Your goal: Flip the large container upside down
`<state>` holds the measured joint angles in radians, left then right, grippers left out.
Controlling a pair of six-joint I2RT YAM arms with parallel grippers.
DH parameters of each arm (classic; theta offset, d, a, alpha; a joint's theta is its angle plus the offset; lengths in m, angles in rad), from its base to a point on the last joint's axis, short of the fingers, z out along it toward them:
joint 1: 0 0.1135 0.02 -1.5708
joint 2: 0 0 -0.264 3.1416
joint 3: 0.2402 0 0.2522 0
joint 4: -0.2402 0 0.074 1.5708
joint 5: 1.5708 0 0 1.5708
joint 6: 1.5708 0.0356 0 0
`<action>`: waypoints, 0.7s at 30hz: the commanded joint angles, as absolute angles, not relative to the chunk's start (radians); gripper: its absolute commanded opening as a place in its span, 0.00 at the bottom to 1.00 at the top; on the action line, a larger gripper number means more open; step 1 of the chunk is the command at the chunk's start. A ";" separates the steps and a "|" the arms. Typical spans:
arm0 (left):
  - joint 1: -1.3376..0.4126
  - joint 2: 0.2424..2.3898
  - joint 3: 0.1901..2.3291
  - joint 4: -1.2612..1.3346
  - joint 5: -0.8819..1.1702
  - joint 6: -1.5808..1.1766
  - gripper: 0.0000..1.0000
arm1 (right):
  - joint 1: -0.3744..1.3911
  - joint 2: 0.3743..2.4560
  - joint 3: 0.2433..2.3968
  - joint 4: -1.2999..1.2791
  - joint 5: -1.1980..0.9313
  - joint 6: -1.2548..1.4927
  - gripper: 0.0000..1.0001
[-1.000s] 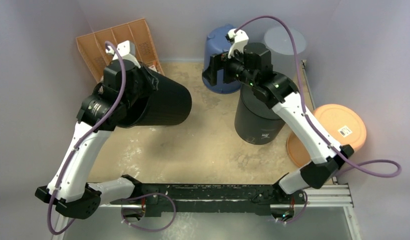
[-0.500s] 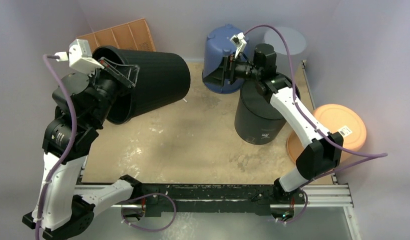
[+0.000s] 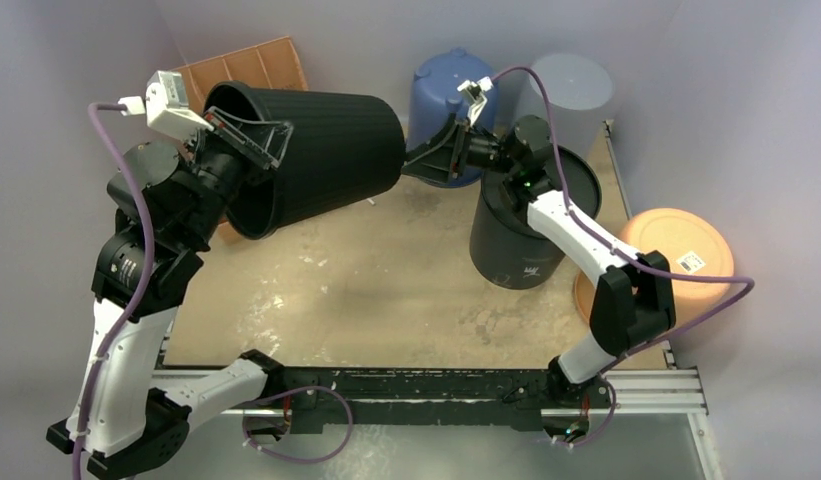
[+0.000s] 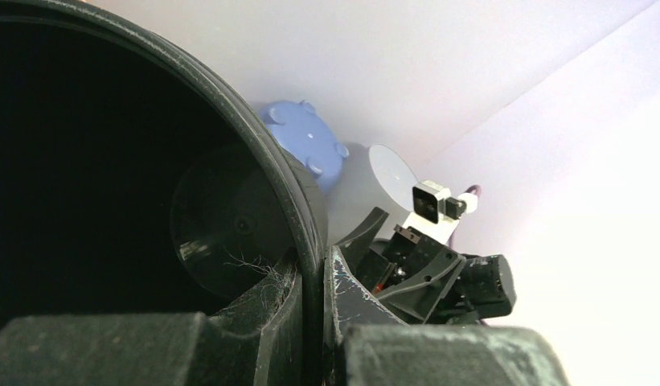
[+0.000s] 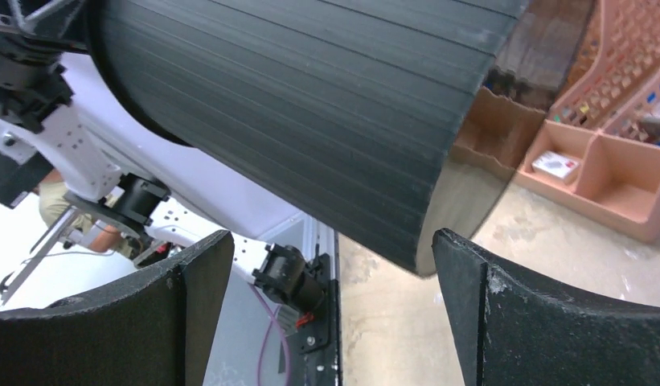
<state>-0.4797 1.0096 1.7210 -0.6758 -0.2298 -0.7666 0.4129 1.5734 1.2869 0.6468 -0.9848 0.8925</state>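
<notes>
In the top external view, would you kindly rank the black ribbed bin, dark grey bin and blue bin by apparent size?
1. Black ribbed bin, held nearer the camera.
2. Dark grey bin.
3. Blue bin, partly hidden, so unsure.

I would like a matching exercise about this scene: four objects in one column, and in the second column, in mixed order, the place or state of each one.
Column 1
1. large black container
2. blue bin
3. divided orange tray
4. round orange tub

Column 2
a. at the right edge of the table
b. in the back left corner
c. on its side, off the table, rim clamped by the left gripper
d. at the back wall, just beyond the open right gripper

Pairs: 1-c; 2-d; 3-b; 4-a
</notes>
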 commanded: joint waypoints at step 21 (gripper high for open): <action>-0.476 1.111 1.650 -0.496 -0.129 -0.819 0.00 | 0.409 1.361 1.207 0.680 -0.975 0.883 0.00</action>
<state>-0.4767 1.0317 1.6932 -0.5880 -0.1486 -0.8036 0.3634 1.5150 1.1477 0.8127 -0.9707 1.0138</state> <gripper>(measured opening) 0.071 0.011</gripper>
